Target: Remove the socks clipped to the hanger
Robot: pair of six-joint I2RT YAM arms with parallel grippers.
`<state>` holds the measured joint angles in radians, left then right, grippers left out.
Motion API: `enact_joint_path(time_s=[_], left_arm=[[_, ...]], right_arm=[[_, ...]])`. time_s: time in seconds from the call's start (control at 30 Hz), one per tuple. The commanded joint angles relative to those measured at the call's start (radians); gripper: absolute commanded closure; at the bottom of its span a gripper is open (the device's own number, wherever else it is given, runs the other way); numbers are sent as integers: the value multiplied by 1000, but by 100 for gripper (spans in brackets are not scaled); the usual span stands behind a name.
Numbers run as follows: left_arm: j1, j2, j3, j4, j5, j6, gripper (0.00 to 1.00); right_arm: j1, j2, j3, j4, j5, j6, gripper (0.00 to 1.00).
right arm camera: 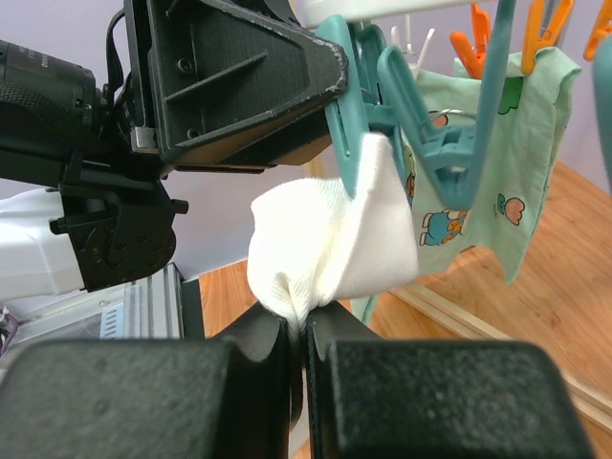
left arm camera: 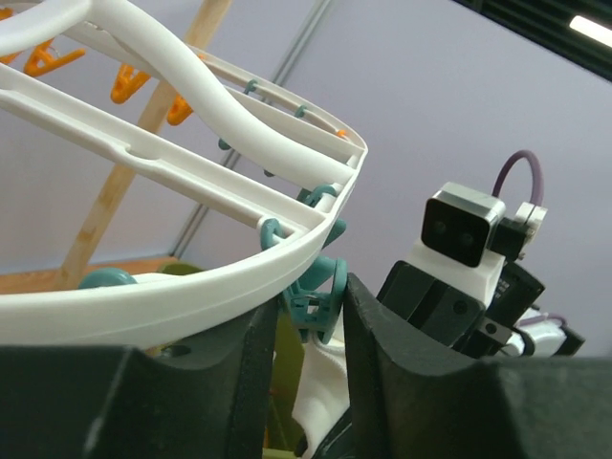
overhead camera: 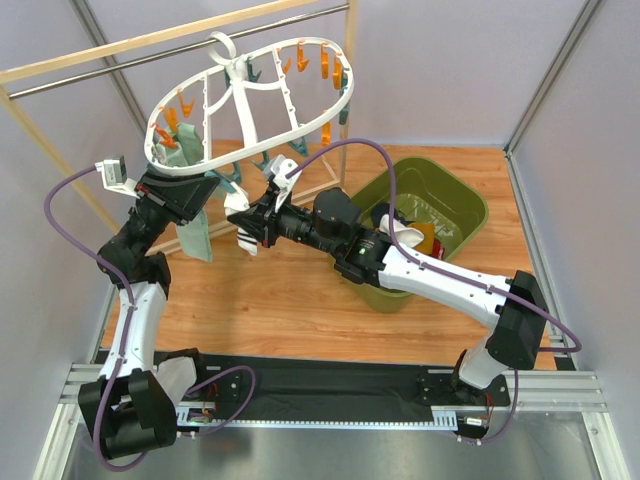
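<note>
The white oval hanger [overhead camera: 250,100] hangs from the rail by its hook, with orange and teal clips under it. A white sock [right arm camera: 335,239] hangs from a teal clip [right arm camera: 349,143] at the hanger's near rim. My left gripper [left arm camera: 311,296] is closed on that teal clip [left arm camera: 325,287], just under the rim [left arm camera: 191,296]. My right gripper [right arm camera: 304,320] is shut on the white sock's lower fold. In the top view both grippers, left [overhead camera: 228,185] and right [overhead camera: 248,228], meet under the hanger. A mint green printed sock [right arm camera: 497,182] is still clipped behind.
An olive green bin [overhead camera: 465,200] on the wooden floor at the right holds red, yellow and white socks. The wooden and metal rail frame [overhead camera: 150,40] stands at the back, with a post at the left. The mint sock [overhead camera: 195,235] hangs beside my left arm.
</note>
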<state>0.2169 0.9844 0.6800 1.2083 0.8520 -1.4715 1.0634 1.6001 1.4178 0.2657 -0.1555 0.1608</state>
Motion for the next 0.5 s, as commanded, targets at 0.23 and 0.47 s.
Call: enact_joint_path(time_s=[0.23,0.47], left_arm=[[-4,2,41,295,-24,-39,100],[-2,0,43,270,-21,-35,100]], right_arm=[[-3,-11,36,0,-7,6,100],[-3,-6,35,0,-6,5,100]])
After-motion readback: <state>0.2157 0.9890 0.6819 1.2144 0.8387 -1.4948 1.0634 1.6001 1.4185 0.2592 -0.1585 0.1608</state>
